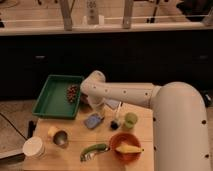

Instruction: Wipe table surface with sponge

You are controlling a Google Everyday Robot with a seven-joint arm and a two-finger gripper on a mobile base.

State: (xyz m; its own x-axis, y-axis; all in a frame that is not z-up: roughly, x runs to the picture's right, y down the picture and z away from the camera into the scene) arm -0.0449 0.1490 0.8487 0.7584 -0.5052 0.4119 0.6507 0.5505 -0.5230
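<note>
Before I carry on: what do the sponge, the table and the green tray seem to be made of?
The sponge: likely soft foam, matte blue-grey with a darker edge. The table: wood or wood-look laminate, light tan with plank grain. The tray: probably plastic, uniform green with a raised rim. The gripper holds the sponge by its far edge.

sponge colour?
The sponge is blue-grey with a darker edge, camera view; the gripper holds it by its far edge.

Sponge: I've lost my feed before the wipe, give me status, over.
Tool low over the table, at the sponge's far side. Sponge held in the gripper. Brush and green cup close beside it, likely in the wipe path.
</note>
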